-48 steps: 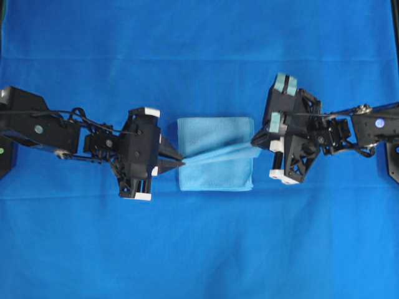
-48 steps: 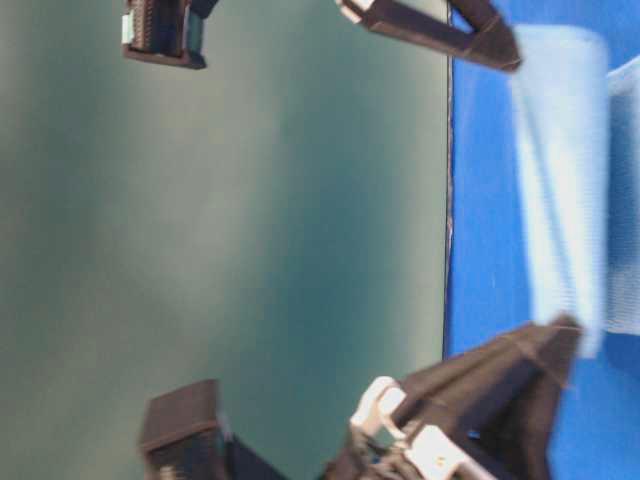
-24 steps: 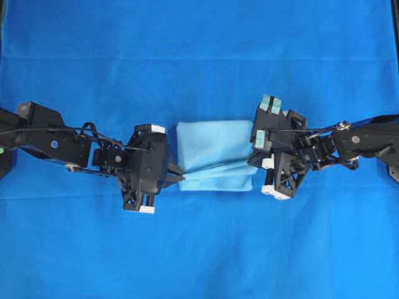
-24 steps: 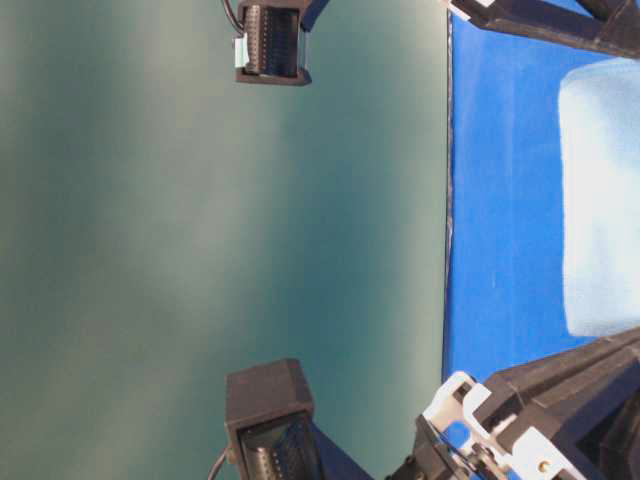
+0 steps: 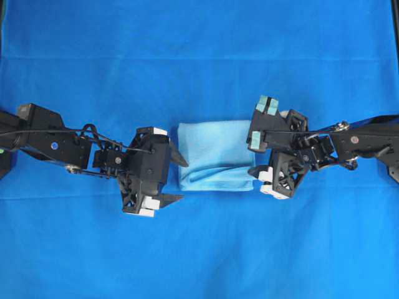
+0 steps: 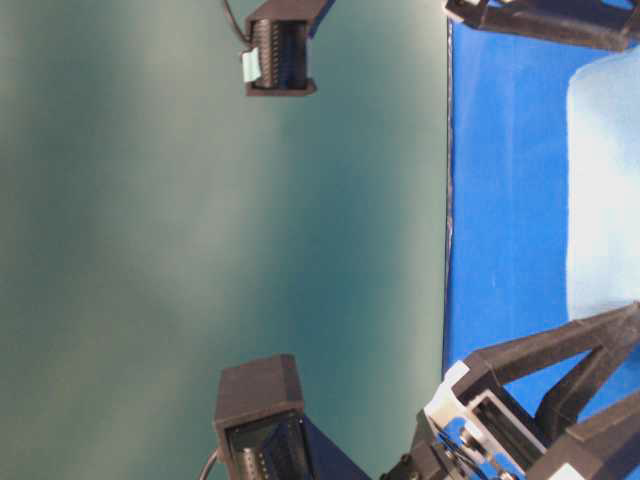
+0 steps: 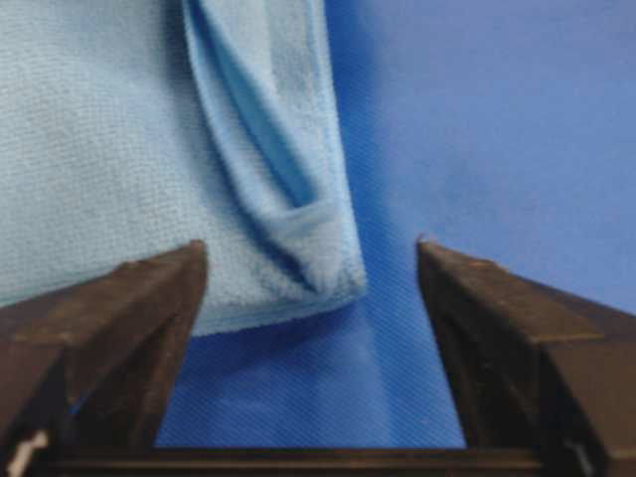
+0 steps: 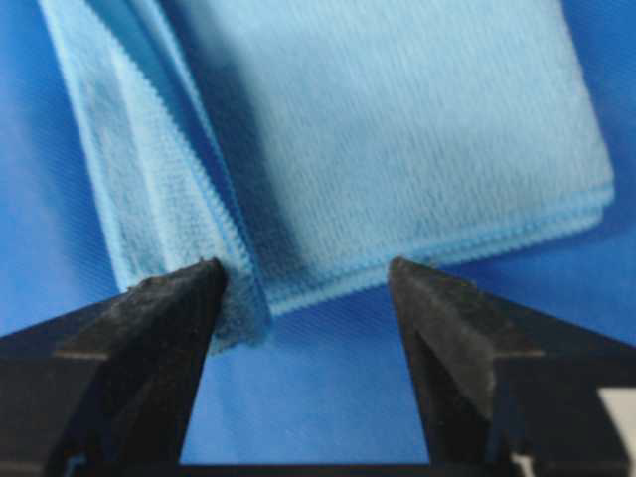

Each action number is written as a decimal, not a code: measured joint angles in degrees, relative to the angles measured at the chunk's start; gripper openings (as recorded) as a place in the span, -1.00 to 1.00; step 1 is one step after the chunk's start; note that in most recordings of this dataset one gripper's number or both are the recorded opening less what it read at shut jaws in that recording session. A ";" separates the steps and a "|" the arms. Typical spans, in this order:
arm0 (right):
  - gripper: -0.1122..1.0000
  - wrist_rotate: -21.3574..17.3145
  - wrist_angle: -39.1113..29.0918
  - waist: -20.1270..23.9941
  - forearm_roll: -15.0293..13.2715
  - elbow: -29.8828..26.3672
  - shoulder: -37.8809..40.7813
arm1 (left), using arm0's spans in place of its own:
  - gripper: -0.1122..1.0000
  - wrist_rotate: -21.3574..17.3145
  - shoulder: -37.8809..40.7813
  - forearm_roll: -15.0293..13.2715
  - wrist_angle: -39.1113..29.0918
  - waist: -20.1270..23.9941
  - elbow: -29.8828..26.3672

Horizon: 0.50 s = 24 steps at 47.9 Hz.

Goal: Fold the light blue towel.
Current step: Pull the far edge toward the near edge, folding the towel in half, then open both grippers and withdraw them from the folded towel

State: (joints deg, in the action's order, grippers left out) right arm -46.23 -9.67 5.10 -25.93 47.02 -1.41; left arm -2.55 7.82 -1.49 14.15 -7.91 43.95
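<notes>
"How did the left tool (image 5: pixel 176 177) stand?"

"Spread wide. Its two dark fingers (image 7: pixel 129 308) stood apart at the towel's (image 5: pixel 215 156) left edge and gripped nothing; from its own camera a puckered corner of cloth lay between them, just ahead of the tips."

"And the right tool (image 5: pixel 254 169)?"

"Spread too, and empty. Its left finger (image 8: pixel 164 318) sat just at the turned-over edge of the towel, though I couldn't tell whether it touched; the other stood clear of the hem."

"Where was the towel?"

"In the middle of the bench (image 5: pixel 199 50), lying folded between the two tools. The part toward the far side was flat and tidy. The near part was a loose flap with a slanting crease from left to right, bulging a little rather than pressed down. At the right-hand edge I could see several stacked layers of hem."

"Anything else out there?"

"Only the deep-blue cover over the bench and the two black arms, the left arm (image 5: pixel 56 143) and the right arm (image 5: pixel 361 140), reaching in from either side."
</notes>
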 measured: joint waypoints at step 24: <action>0.37 0.35 -12.48 5.10 -1.85 -1.41 -18.37 | 0.50 -0.70 -18.28 0.00 -11.95 -0.09 1.93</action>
State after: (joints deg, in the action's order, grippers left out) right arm -45.88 -22.15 10.20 -27.77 45.62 -19.78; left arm -3.25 -10.46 -1.49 2.20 -8.00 45.88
